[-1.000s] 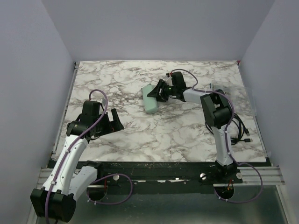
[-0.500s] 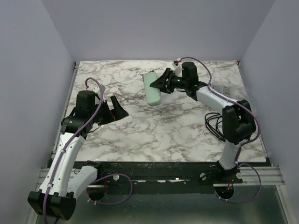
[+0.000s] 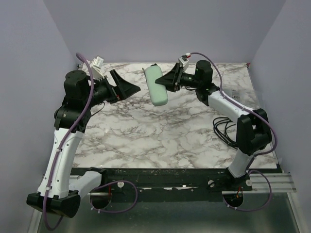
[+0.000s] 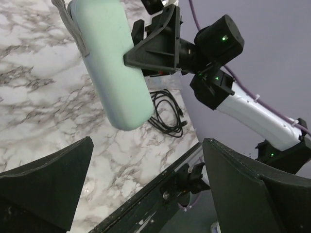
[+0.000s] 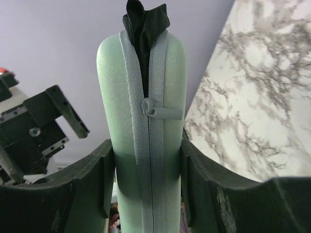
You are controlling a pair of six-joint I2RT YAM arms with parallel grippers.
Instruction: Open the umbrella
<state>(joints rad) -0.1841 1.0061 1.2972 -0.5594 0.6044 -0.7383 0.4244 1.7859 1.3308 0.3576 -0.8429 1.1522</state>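
Umbrella (image 5: 145, 22) shows only as a bit of black cloth that comes out of the partly unzipped end of the mint-green case (image 3: 156, 85). The rest is hidden inside, so it is probably the canopy, but I cannot be sure. The right gripper (image 3: 167, 81) is clamped on the two sides of the case and holds it above the marble table (image 3: 160, 138), near the far edge. The grey zipper pull (image 5: 161, 113) sits just below the opening. The left gripper (image 3: 124, 88) has its fingers wide apart; it faces the case without touching it. A coiled black cable (image 3: 224, 130) lies on the table beside the right arm.
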